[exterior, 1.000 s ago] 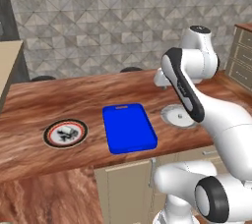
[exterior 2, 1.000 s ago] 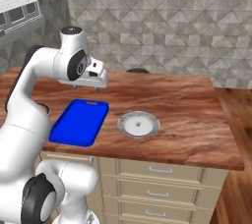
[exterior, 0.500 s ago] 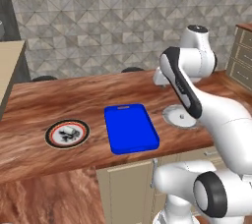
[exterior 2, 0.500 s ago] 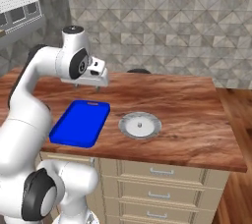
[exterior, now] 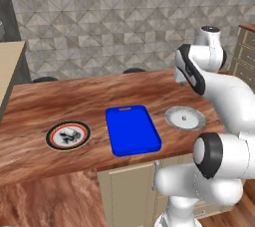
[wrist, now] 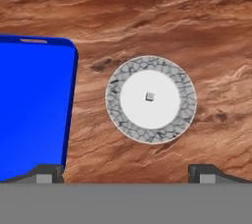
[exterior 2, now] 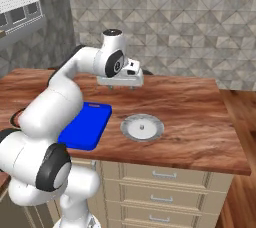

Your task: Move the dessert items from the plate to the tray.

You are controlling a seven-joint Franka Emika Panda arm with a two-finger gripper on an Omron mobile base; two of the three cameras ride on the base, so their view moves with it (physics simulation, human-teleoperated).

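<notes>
The plate point(exterior: 67, 135), dark-rimmed with an orange ring, lies at the counter's left. Its centre shows dark marks, and the dessert items are too small to make out there. To its right lies the blue tray point(exterior: 132, 129) point(exterior 2: 85, 124) point(wrist: 32, 105). My gripper point(exterior 2: 121, 83) point(wrist: 125, 174) hangs open and empty above the counter. It sits behind the tray's right edge and a round dish, far from the plate. Its fingertips point(wrist: 47, 173) stand wide apart.
The round dish point(wrist: 151, 99) point(exterior: 185, 118) point(exterior 2: 142, 128), grey-marbled with a white centre, lies right of the tray with a tiny pale speck point(wrist: 150, 97) in its middle. Bare wood counter point(exterior 2: 200, 117) stretches right of the dish. A tiled wall stands behind.
The arm has swung right, carrying the open gripper from over the tray's far end to behind the round dish. Plate, tray and dish have stayed put.
</notes>
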